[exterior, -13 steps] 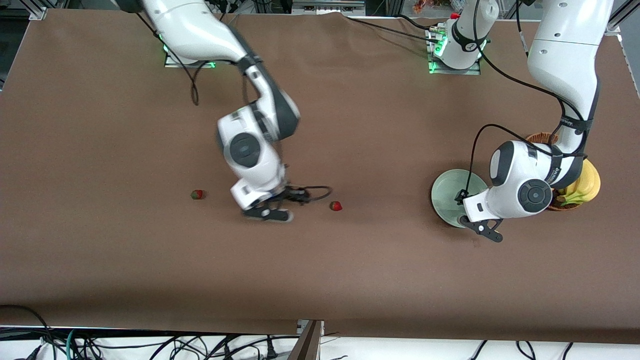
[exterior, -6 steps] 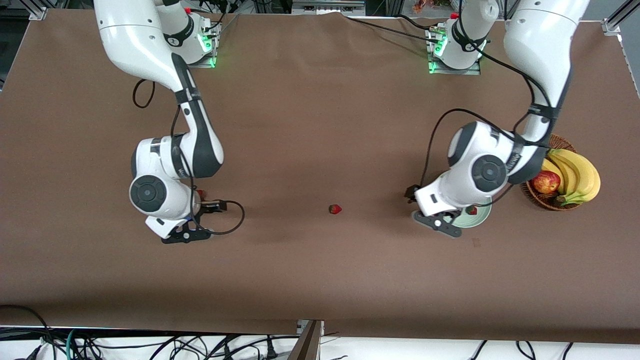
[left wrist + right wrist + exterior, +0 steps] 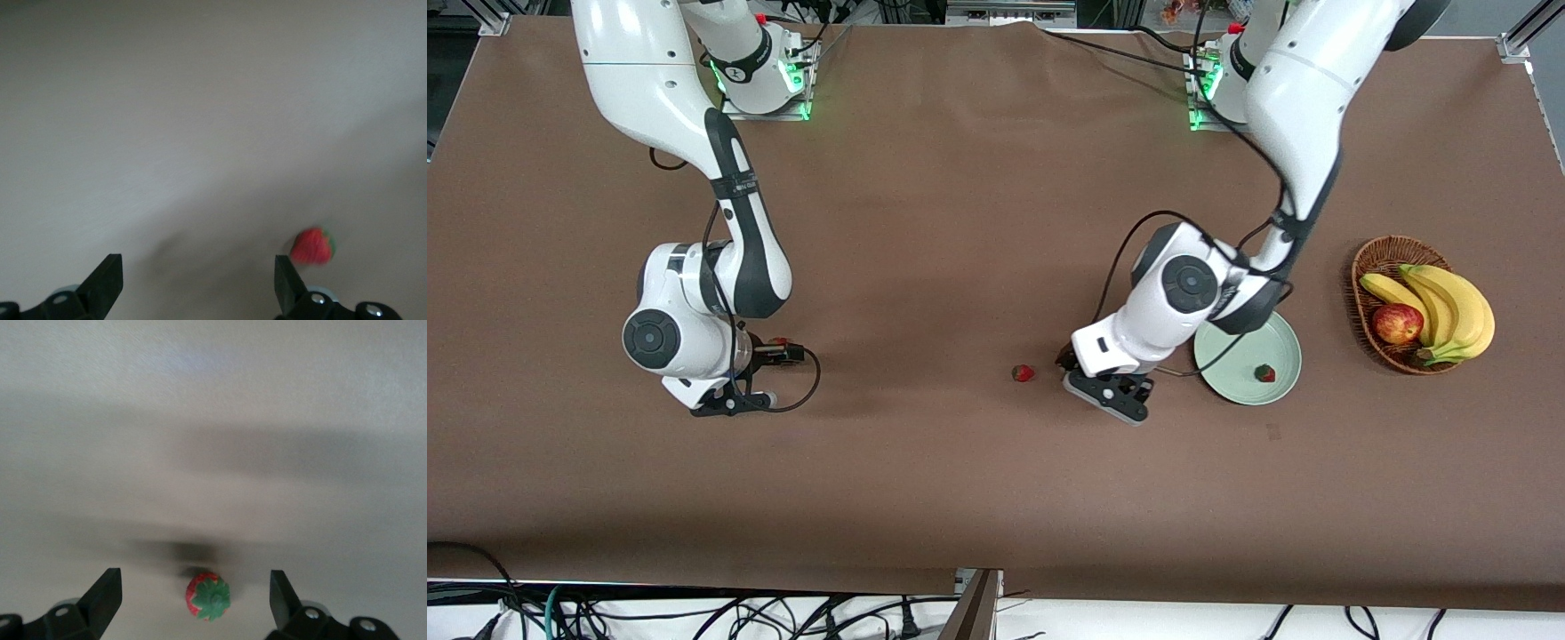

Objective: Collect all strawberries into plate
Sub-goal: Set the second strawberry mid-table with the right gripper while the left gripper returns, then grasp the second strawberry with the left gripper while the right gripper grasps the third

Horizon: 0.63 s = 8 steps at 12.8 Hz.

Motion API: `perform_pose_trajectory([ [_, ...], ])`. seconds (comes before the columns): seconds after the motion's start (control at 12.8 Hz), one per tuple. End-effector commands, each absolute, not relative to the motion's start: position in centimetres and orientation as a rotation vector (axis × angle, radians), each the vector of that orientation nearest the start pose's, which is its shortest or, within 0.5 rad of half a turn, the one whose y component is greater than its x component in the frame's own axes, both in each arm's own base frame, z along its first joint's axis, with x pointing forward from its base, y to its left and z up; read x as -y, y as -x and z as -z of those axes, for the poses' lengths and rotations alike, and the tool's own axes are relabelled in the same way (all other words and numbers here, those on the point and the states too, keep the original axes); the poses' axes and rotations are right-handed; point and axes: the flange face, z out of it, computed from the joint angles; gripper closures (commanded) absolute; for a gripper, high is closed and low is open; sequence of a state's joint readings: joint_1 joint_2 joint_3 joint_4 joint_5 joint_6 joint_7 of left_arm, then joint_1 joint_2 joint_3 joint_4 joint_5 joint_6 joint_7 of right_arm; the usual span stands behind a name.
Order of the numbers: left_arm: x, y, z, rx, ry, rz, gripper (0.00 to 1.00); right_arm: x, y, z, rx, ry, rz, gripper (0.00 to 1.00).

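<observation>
Three strawberries show. One (image 3: 1264, 373) lies in the mint-green plate (image 3: 1232, 356). One (image 3: 1024, 372) lies on the table mid-way between the arms. My left gripper (image 3: 1110, 394) hangs low between it and the plate, open and empty (image 3: 198, 267); in the left wrist view that berry (image 3: 312, 246) lies just outside one fingertip (image 3: 285, 273). The third strawberry (image 3: 780, 341) peeks out beside my right arm's wrist. My right gripper (image 3: 731, 403) is low over it, open (image 3: 195, 583), and the berry (image 3: 207, 595) lies between the fingers, untouched.
A brown wicker basket (image 3: 1371, 258) with bananas and a red apple (image 3: 1397, 323) stands beside the plate at the left arm's end of the table. The table is covered with a brown cloth (image 3: 978, 222).
My right arm swung from the table's middle to the strawberry at its own end. My left arm moved from over the plate to the middle strawberry, uncovering a berry in the plate.
</observation>
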<state>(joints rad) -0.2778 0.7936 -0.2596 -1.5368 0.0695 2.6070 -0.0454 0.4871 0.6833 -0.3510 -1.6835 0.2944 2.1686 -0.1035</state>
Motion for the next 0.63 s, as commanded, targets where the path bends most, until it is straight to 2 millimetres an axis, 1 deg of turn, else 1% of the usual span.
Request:
perform_pose_trajectory([
  [0.0,39.0,-63.6,-20.3,-0.742,3.264,0.561,0.00,-11.8,-62.9,-20.7,0.181,3.094,-0.223,0.13],
  [0.08,40.6,-62.6,-19.6,-0.779,3.263,0.587,0.00,-11.6,-62.6,-20.6,0.179,3.091,-0.233,0.18],
  [0.16,41.5,-61.9,-18.2,-0.800,3.265,0.612,0.00,-11.6,-62.5,-20.4,0.182,3.092,-0.235,0.24],
  [0.24,42.0,-61.5,-17.5,-0.810,3.266,0.659,0.00,-11.4,-62.6,-20.3,0.175,3.094,-0.223,0.26],
  [0.31,42.0,-61.5,-17.0,-0.809,3.266,0.690,0.00,-11.5,-62.6,-20.1,0.173,3.093,-0.214,0.29],
  [0.47,41.8,-61.3,-16.6,-0.812,3.266,0.675,0.00,-11.3,-62.3,-19.6,0.163,3.091,-0.225,0.44],
  [0.55,41.5,-60.9,-16.0,-0.825,3.260,0.650,0.00,-11.3,-62.3,-19.5,0.160,3.093,-0.216,0.47],
])
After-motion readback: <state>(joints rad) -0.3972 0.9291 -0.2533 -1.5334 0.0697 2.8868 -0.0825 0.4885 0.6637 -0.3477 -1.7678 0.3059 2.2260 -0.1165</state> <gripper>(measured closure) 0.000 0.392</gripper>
